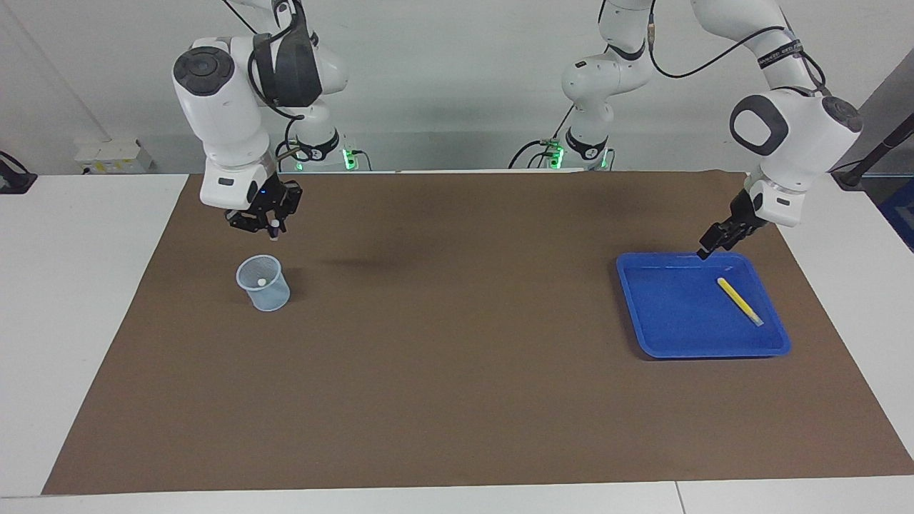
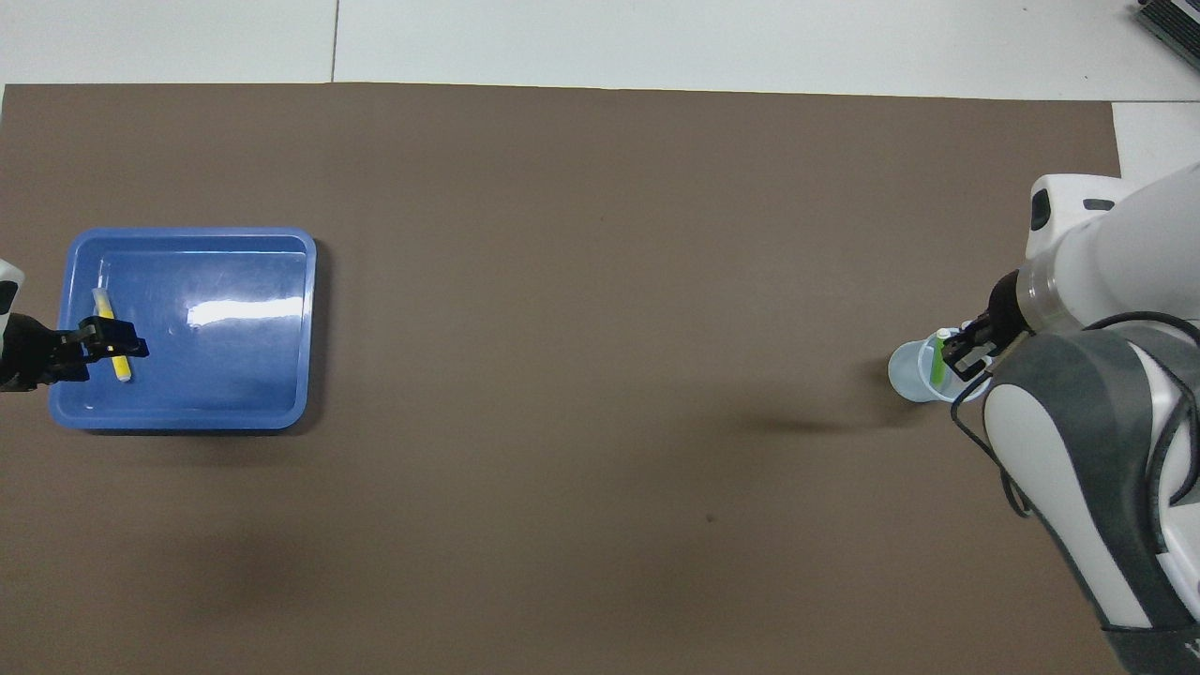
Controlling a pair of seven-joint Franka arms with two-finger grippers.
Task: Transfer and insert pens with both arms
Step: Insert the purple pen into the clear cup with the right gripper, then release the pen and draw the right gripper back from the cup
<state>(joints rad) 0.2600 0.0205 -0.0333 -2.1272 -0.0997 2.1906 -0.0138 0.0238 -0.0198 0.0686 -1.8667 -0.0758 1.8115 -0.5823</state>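
Facing view first: we see the yellow pen lying flat in the blue tray, toward the left arm's end of the table, its length set slantwise across the tray floor. Over the tray's edge nearest the robots hangs the left tool, up in the air and not touching the pen; we cannot tell from its fingers how far apart they stand. In the overhead view the same tool covers the middle of the yellow pen.

Toward the right arm's end, a small translucent cup stands upright on the brown mat. We see a green pen standing inside it in the overhead view, whitish cap up. The right tool hangs over the mat just on the robots' side of the cup, closed on a slim pen that points down, only its dark lower part and pale tip showing below the fingers. From overhead this tool overlaps the cup's rim.
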